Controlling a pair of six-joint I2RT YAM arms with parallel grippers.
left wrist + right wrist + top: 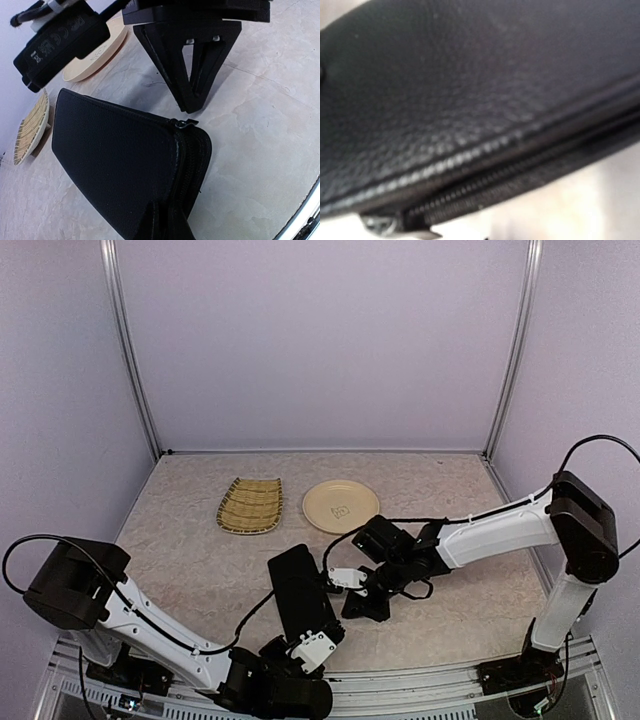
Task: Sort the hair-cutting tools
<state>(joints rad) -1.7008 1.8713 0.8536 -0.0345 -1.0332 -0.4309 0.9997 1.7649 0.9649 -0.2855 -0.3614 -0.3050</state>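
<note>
Black grained case (300, 602) lies on the table (190, 570), and the rest sits around it: one woven tray (250, 505) beyond its far left corner and one cream plate (340, 507) beyond its far end, both well apart from it. Only the top view shows that whole layout. It also shows the left gripper (313, 642) at the case's near end, closed on that end. That arm's own camera shows the case running into the bottom edge and the fingertips there too.

The left wrist view alone shows the right gripper (192, 104) clearly. Its fingers are pressed together to one point, tip down by the table, just beside the case's right edge and next to the zip pull (183, 122). It pinches nothing.

The right wrist view gives only a blurred close stretch of the case's skin and closed zip teeth, with the pull at lower left.

Count: one case, one tray, one plate, one zip pull, two grippers. Scissors and clips are out of sight in every view
</note>
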